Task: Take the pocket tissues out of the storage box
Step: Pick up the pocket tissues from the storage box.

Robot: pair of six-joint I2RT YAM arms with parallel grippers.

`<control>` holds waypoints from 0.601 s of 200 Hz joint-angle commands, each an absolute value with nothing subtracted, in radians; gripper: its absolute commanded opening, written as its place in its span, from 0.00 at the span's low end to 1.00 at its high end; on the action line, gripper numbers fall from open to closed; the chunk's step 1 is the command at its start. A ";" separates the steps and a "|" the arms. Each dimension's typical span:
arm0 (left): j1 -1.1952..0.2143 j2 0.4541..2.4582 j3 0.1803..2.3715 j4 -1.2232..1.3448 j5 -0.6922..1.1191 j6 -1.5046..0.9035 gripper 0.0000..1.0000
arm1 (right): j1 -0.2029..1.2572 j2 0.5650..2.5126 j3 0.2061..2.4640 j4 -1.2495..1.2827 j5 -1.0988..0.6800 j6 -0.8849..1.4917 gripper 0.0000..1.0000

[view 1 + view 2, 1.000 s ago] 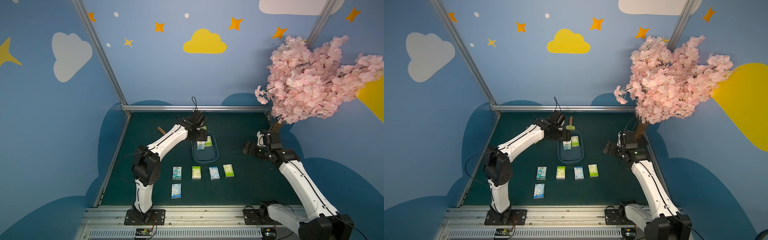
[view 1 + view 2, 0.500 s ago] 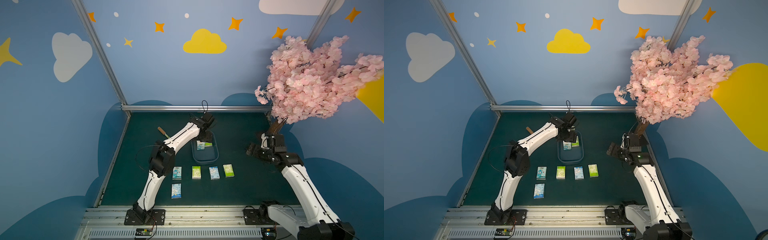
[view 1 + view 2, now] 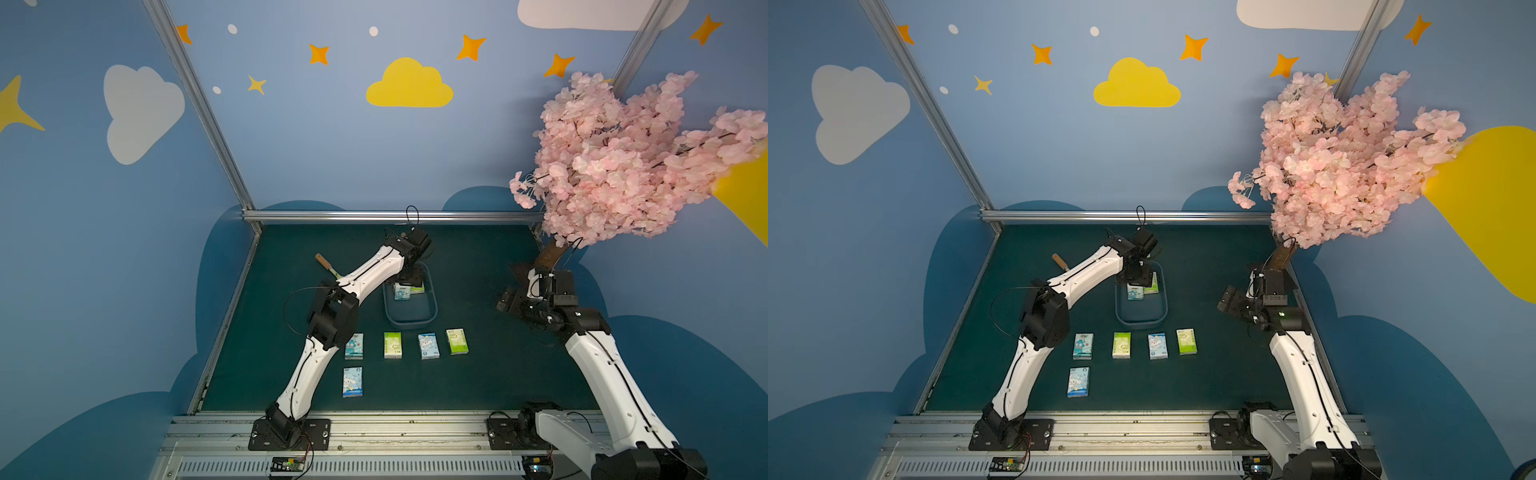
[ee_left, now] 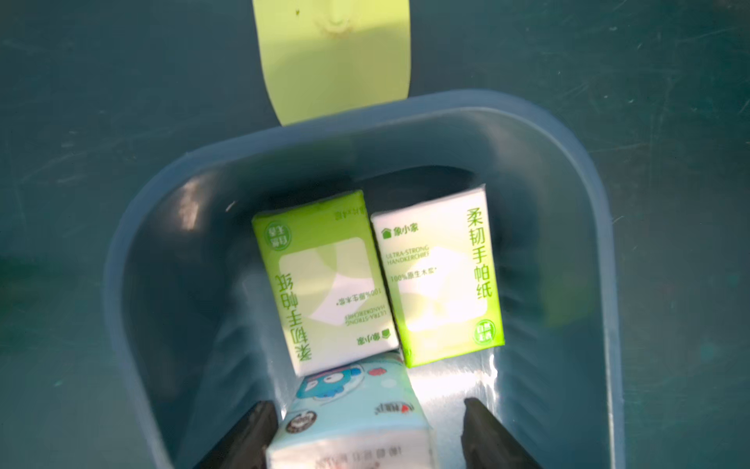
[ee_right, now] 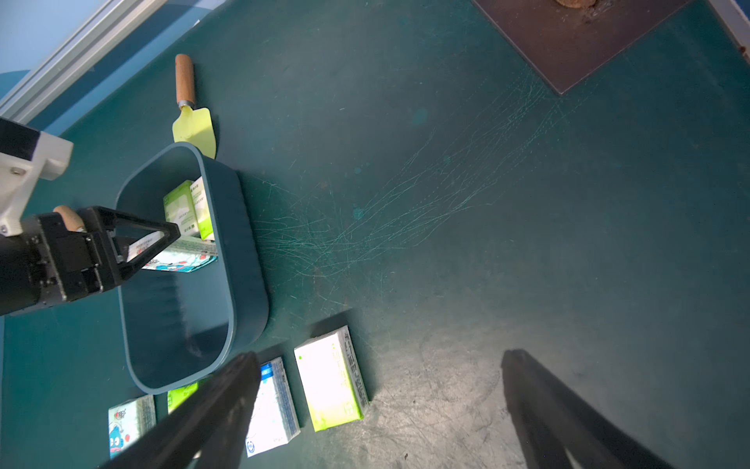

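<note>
The dark slate-blue storage box stands mid-table. In its far end lie two green and white pocket tissues and a light blue one, tilted up. My left gripper reaches into the box with its jaws around the blue packet. One finger touches it; a gap shows at the other. Several more packets lie on the table in front of the box. My right gripper hangs open and empty, right of the box.
A yellow-green toy trowel lies against the box's far end. A second wooden handle shows behind the left arm. The pink blossom tree stands on a brown base at the back right corner.
The left arm has swung its elbow inward and lowered its gripper into the box, and the jaws have narrowed around the blue packet. The right arm has drawn slightly to the right.
</note>
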State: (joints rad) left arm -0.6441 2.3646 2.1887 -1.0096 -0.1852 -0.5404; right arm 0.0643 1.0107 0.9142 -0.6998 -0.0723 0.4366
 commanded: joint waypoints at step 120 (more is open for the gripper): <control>-0.647 2.367 2.226 -1.063 -0.208 -0.499 0.47 | 0.027 0.988 0.902 -0.716 -0.101 0.422 0.98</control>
State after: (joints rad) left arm -0.6441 2.3920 2.2040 -1.0348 -0.1959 -0.5205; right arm 0.0341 1.0000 0.9138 -0.7006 -0.0925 0.4324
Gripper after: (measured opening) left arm 0.492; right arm 0.982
